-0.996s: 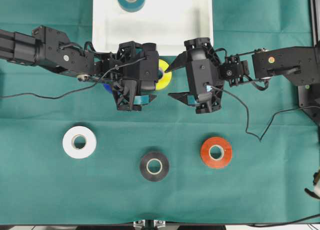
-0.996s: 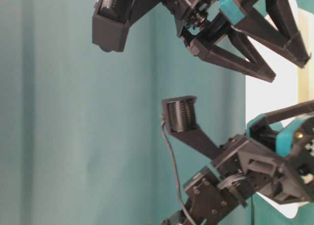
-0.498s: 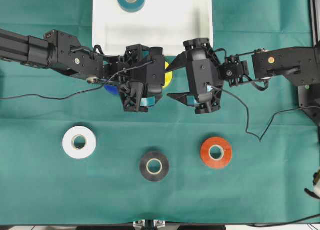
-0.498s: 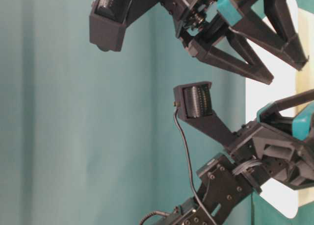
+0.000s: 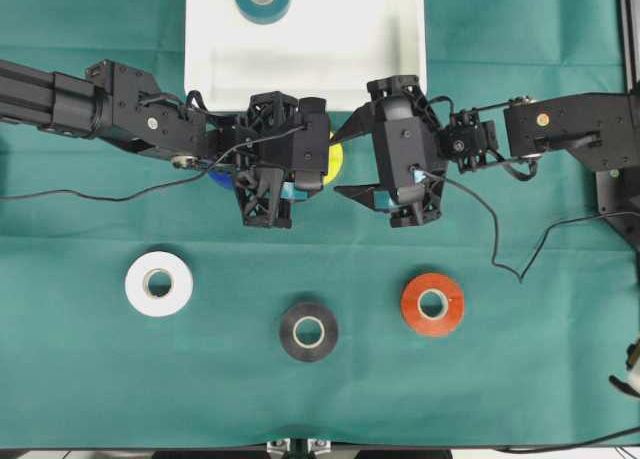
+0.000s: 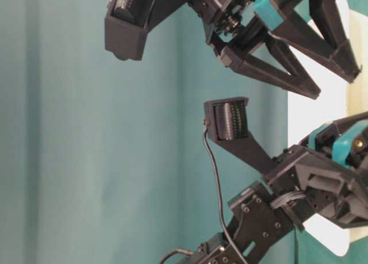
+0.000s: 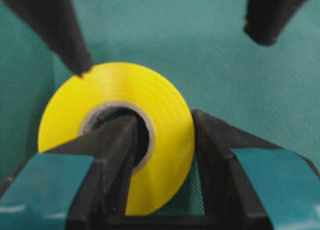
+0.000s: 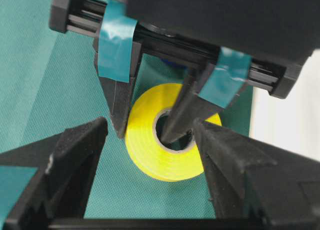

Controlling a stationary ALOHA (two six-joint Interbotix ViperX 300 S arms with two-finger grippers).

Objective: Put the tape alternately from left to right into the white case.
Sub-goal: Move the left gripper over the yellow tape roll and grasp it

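Left gripper (image 7: 160,127) is clamped on the yellow roll's (image 7: 150,94) wall, one finger inside the core; lift straight, keeping it level.

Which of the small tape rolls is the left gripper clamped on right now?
The yellow tape roll: the left gripper pinches its wall, one finger inside the cardboard core. The white, black and orange-red rolls lie untouched.
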